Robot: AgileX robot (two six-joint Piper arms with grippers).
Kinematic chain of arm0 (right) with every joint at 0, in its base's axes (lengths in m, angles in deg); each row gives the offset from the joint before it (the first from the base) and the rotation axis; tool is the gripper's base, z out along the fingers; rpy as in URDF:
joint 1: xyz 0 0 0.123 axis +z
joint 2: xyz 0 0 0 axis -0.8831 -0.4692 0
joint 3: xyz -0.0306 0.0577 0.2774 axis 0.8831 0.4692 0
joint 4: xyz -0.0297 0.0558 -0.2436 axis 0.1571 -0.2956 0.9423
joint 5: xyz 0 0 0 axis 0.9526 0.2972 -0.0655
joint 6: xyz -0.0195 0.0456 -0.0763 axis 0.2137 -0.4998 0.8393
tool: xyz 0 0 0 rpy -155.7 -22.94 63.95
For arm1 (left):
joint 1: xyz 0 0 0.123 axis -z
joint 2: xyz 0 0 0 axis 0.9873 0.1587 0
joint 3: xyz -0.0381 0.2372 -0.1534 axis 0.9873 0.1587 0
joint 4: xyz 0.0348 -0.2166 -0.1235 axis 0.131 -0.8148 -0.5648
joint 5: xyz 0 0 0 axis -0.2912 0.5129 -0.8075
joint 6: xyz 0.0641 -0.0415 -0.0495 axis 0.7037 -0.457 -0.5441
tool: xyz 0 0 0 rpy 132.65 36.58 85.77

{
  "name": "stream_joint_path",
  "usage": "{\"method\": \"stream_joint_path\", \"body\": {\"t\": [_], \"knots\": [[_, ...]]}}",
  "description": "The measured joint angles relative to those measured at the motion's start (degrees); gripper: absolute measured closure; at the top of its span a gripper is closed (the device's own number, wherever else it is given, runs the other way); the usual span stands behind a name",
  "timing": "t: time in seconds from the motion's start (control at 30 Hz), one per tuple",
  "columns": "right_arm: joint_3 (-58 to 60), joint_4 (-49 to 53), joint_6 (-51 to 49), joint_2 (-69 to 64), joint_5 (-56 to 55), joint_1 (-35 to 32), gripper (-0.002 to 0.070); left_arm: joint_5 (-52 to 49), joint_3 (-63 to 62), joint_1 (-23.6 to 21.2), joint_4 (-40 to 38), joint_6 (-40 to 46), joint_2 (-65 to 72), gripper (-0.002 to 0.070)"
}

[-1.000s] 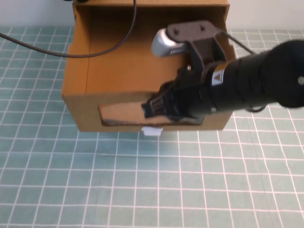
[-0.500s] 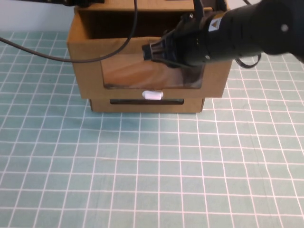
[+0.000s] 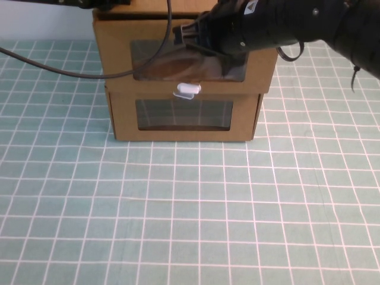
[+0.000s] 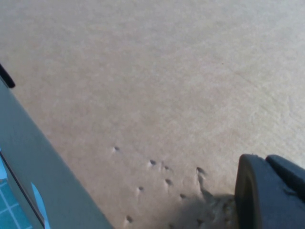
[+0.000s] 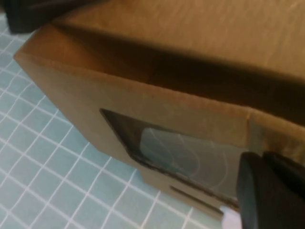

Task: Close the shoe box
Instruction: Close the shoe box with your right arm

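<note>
The shoe box (image 3: 119, 59) is the upper of two stacked brown cardboard boxes at the table's far middle. Its front has a clear window (image 3: 160, 65) with a small white tab (image 3: 187, 90) just below. That front stands about in line with the lower box's front. My right gripper (image 3: 181, 37) is shut and empty, its tips against the shoe box's window. In the right wrist view the gripper (image 5: 267, 191) sits by the window (image 5: 190, 157). My left gripper (image 4: 274, 193) is shut and rests on the cardboard top (image 4: 143, 86). It barely shows at the far left in the high view.
The lower cardboard box (image 3: 122, 116) with its own window (image 3: 184, 114) carries the shoe box. A black cable (image 3: 53, 66) runs across from the left. The green gridded mat (image 3: 190, 214) covers the table in front of the boxes.
The shoe box's drawer has slid back from well pulled out to about level with the lower box's front. My right gripper moved away from me with it. The lower box's front came into view.
</note>
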Motion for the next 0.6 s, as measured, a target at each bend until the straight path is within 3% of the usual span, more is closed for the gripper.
{"method": "stream_joint_path", "body": {"t": [0.33,0.6], "knots": [[-2.6,-5.7,1.0,-4.3,-3.1,-3.0,0.0687,0.0,0.0,0.0,0.0,-0.3,0.0,0.0680],[-3.0,-12.4,8.4,-4.4,2.5,-5.0,0.0687,-0.6,0.0,0.0,0.5,-1.0,-0.7,0.0680]]}}
